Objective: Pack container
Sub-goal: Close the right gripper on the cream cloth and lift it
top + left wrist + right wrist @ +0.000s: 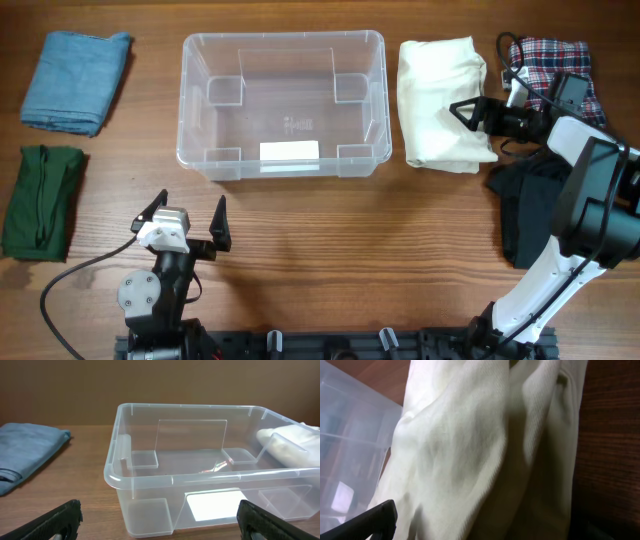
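The clear container [280, 40] stands at the middle back of the table with nothing in it, its white label [289, 151] on the near wall. It fills the left wrist view [200, 477]. My left gripper [188, 218] is open and empty above the table in front of the container's near left corner; in the left wrist view [160, 522] its two fingers frame the near wall. My right gripper [468, 112] is open low over a folded cream cloth [435, 85] just right of the container. In the right wrist view [485, 527] the cream cloth [470, 450] lies between the fingers.
A folded blue cloth [75, 80] lies at the back left and a dark green cloth [40, 200] lies in front of it. A plaid cloth [550, 60] is at the back right and a black cloth [530, 210] lies under the right arm.
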`<move>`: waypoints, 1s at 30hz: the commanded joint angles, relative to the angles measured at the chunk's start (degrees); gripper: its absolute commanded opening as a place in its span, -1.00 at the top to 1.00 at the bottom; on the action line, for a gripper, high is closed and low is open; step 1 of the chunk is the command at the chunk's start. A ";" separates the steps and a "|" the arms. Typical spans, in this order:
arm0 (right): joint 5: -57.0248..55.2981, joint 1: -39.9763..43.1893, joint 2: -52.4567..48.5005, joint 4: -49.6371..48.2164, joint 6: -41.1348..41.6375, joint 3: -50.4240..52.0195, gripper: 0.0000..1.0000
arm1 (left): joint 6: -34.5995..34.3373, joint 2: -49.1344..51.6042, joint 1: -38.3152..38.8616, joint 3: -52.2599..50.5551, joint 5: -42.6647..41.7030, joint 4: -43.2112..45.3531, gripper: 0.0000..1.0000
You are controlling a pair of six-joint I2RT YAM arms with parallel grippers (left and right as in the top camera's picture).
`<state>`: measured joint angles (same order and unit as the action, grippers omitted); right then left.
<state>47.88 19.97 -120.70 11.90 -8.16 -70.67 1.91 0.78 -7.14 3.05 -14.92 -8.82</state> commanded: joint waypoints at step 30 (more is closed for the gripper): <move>2.05 -5.75 -2.93 -6.40 8.92 0.04 0.92 | 0.87 -0.50 0.26 -0.33 -0.07 0.07 -1.00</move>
<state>47.16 14.68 -121.97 6.33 -0.93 -70.65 1.91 0.78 -7.14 3.05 -14.92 -8.82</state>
